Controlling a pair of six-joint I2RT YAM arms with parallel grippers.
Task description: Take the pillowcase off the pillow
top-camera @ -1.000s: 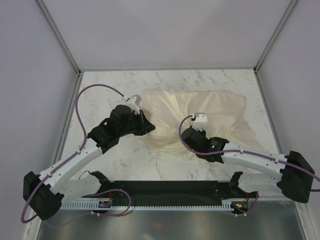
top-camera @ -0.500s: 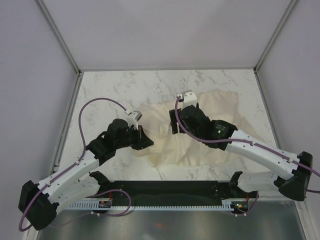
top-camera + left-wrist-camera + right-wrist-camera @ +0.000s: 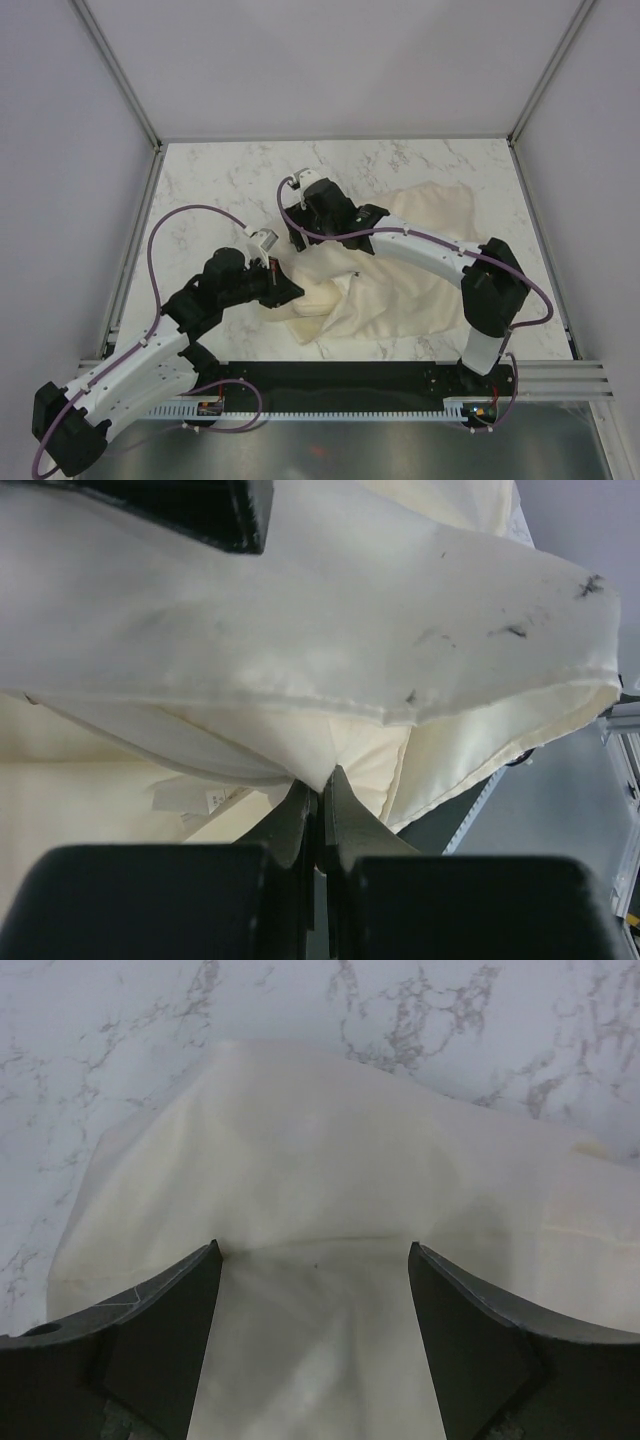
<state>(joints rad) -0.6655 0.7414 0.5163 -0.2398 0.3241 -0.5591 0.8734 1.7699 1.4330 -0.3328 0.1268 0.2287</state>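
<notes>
Top external view shows the marble table [image 3: 220, 190] with a cream heap lying slantwise on it, its long axis running from the near left up to the far right. The pillow [image 3: 440, 210] makes up the thicker far-right part, well clear of the left gripper. The limp pillowcase [image 3: 330, 630], shiny and flecked with dark marks, gathers at the near-left end, so the heap points down toward the left arm's base.

The left gripper [image 3: 322, 780] sits at that near-left end, jaws pressed together and pinching a fold of thin cloth. I cannot tell for sure whether padding is caught with it.

The right gripper [image 3: 313, 1250] hangs over the far-left corner of the heap, jaws spread wide and holding nothing, with a rounded cream corner lying between them and bare marble beyond. The right arm reaches across the pillow to get there.

My guess is that the next move turns on this corner: it lies straight below the open jaws, ready to be gripped while the left pulls the other way
</notes>
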